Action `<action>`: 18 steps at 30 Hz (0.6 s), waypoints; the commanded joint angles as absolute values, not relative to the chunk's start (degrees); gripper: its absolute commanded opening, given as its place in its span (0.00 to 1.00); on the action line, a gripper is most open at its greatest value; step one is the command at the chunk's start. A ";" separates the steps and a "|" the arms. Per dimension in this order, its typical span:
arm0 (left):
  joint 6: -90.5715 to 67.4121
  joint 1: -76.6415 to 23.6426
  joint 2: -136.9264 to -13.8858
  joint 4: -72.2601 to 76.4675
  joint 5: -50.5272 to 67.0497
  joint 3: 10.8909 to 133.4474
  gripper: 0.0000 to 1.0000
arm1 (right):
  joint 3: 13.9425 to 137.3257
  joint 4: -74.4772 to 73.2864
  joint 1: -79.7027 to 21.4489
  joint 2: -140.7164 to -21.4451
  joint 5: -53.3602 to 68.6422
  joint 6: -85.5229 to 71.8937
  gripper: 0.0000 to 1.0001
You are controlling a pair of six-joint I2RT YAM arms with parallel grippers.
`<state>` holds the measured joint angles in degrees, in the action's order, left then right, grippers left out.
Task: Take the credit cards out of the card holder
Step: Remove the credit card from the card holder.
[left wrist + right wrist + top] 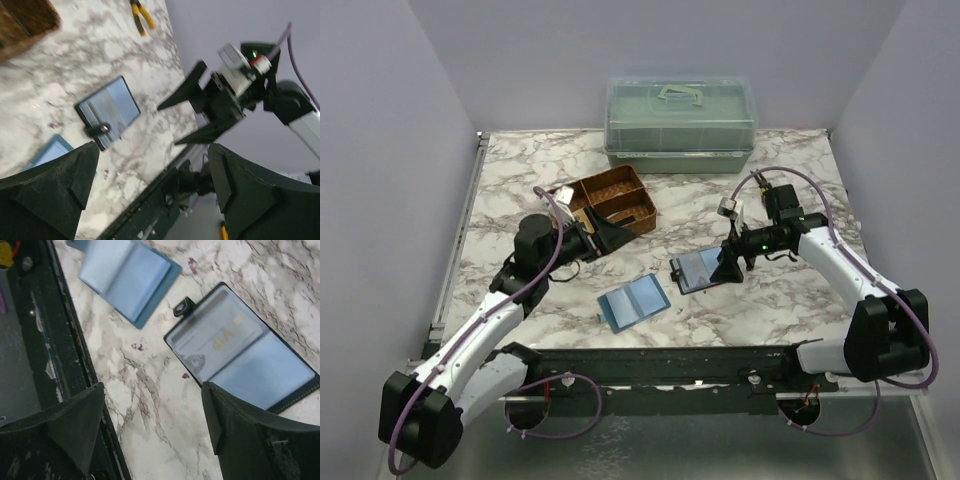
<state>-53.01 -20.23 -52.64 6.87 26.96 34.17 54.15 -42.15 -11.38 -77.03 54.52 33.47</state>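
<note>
Lying unheld, with left pincer [152, 150] and right pincer [152, 405] both spread, the card holder [240, 350] could slide when its card [220, 337] is tugged.

- pale purple walls [650, 50] on three sides
- white table [770, 300] with grey marble veining
- dark metal rail [670, 365] along near table edge
- soft, even light
</note>
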 commanded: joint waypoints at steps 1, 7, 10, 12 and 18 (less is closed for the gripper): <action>-57.65 -30.79 -51.36 5.69 19.94 32.55 0.97 | 53.01 -36.23 -13.19 -76.86 44.62 31.84 0.85; -56.45 -41.67 -56.45 9.24 8.67 31.50 0.94 | 48.43 -28.43 -19.50 -78.09 30.94 25.50 0.84; -56.52 -43.83 -58.13 12.57 5.39 30.37 0.94 | 47.80 -24.40 -21.80 -80.94 24.90 23.69 0.84; -57.53 -44.77 -59.89 13.47 4.00 30.13 0.94 | 48.09 -22.44 -23.64 -83.47 22.12 22.74 0.84; -59.50 -47.18 -63.07 15.08 -0.87 30.26 0.95 | 50.53 -20.61 -25.83 -88.33 20.87 21.58 0.88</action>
<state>-57.98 -45.63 -62.04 11.73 5.72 30.59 48.60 -24.27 -24.56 -85.82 25.34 23.44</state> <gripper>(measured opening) 0.946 0.870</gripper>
